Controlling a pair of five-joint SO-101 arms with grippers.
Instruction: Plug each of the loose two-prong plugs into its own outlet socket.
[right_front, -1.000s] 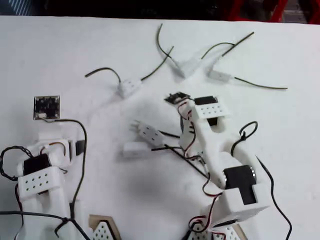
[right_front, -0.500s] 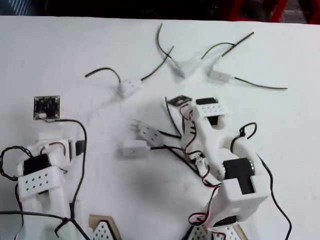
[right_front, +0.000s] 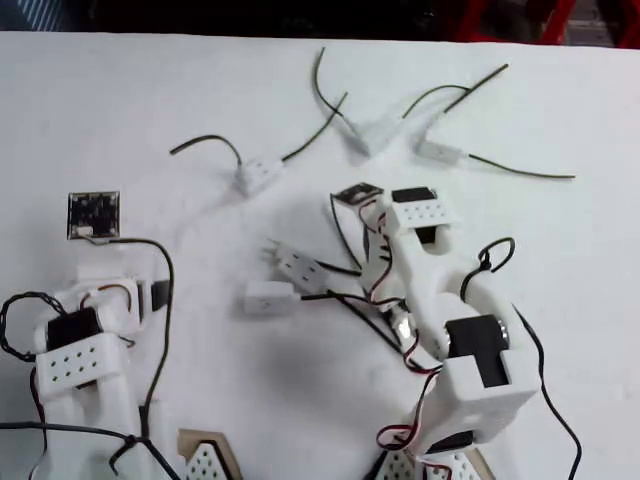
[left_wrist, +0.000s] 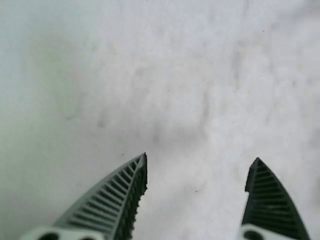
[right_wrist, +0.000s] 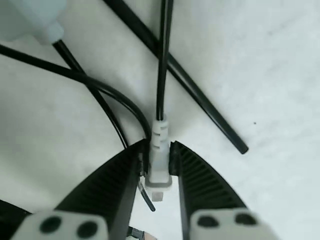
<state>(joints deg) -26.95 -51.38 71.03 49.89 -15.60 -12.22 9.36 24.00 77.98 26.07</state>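
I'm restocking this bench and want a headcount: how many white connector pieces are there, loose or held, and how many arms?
White connector pieces lying loose: 5
White plug in the right gripper: 1
Arms: 2
Total: 8

White plug, apparently clamped between jaws, trails black cord

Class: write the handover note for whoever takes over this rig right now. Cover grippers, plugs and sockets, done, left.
Left gripper: open over bare table.
Right gripper: shut on a white cable end.
Two-prong plug lies loose, prongs bare, beside the socket block, mid-table.
Done: nothing certain; the far cabled pieces may be mated, cannot tell.
Left: seat that plug in its socket.
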